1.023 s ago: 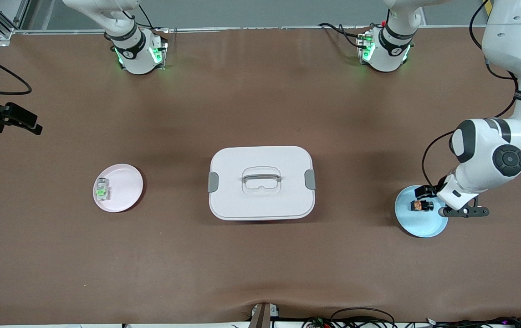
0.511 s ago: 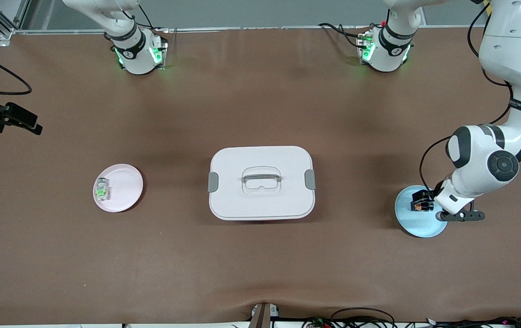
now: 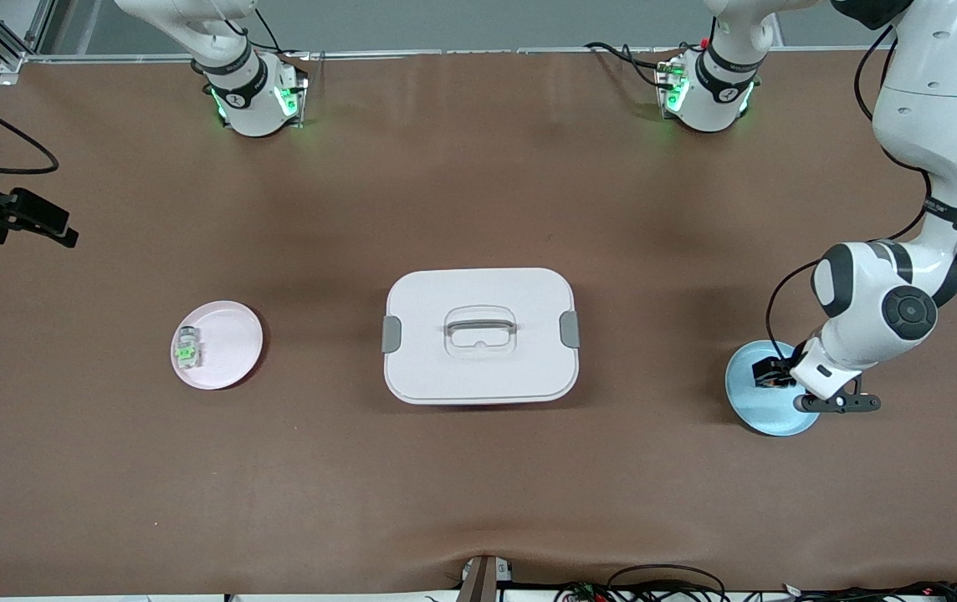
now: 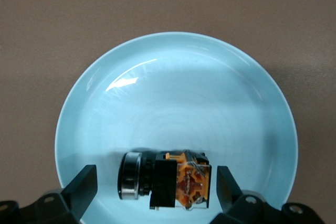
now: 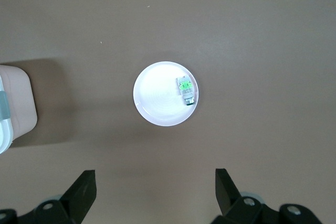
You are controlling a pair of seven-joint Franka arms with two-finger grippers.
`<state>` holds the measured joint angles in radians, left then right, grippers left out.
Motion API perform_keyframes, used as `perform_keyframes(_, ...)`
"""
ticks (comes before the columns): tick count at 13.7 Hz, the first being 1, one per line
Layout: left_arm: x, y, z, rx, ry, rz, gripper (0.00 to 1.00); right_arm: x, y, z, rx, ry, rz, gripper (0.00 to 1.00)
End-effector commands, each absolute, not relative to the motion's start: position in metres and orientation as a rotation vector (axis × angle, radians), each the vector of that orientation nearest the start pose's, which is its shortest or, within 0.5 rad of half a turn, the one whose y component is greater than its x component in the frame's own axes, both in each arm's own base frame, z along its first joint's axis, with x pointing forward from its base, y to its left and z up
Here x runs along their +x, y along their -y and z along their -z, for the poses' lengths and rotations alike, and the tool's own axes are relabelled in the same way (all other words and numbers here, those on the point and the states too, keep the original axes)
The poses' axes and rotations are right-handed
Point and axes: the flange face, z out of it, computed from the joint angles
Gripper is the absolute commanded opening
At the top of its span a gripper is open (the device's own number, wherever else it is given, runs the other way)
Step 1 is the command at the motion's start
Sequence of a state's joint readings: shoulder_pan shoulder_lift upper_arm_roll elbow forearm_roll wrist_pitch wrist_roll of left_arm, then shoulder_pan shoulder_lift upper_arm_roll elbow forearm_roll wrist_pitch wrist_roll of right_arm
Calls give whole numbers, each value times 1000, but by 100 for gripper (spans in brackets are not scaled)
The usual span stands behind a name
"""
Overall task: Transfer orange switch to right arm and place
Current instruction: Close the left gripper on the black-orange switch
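The orange switch [image 4: 165, 186] is lying on its side on a glossy pale-blue round plate [image 4: 173, 93] at lower right of the front view, its long axis spanning the gap between the left gripper [image 4: 152, 187]'s spread fingers [image 4: 84, 184], untouched. The left arm is bending steeply down over the plate. The right gripper [image 5: 152, 192] is hanging wide open, waiting, high above the pink plate [image 5: 157, 98].

Front view: high, facing the robots across the whole bench [image 3: 478, 502]. Left wrist: close above the blue plate [image 4: 173, 93]. Right wrist: high above the pink plate [image 5: 157, 95]. Both plates shared with front.
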<state>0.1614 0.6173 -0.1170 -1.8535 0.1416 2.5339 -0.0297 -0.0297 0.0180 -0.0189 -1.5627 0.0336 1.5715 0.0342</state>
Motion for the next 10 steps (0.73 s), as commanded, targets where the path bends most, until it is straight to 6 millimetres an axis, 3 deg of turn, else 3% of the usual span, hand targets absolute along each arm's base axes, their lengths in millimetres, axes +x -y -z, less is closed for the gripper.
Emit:
perform_keyframes(1,652,-36,-189,-3112,-52,131,100,557,25,-621,-3090,-124,-1,100)
perform_keyframes(4,650,-35,-184,-3117,-51,115,100,557,25,-621,-3090,-124,-4,100)
perform_keyframes(6,648,-35,-182,-3119,-47,108,88,557,26,-621,-3090,-126,-4,100)
perform_keyframes(7,646,-35,-180,-3120,-46,98,73,557,26,-621,-3090,-126,-4,100)
perform_keyframes(9,646,-35,-181,-3119,-51,101,24,557,26,-621,-3090,-126,-4,100)
perform_keyframes(10,646,-34,-181,-3119,-51,101,5,557,26,-621,-3090,-126,-4,100)
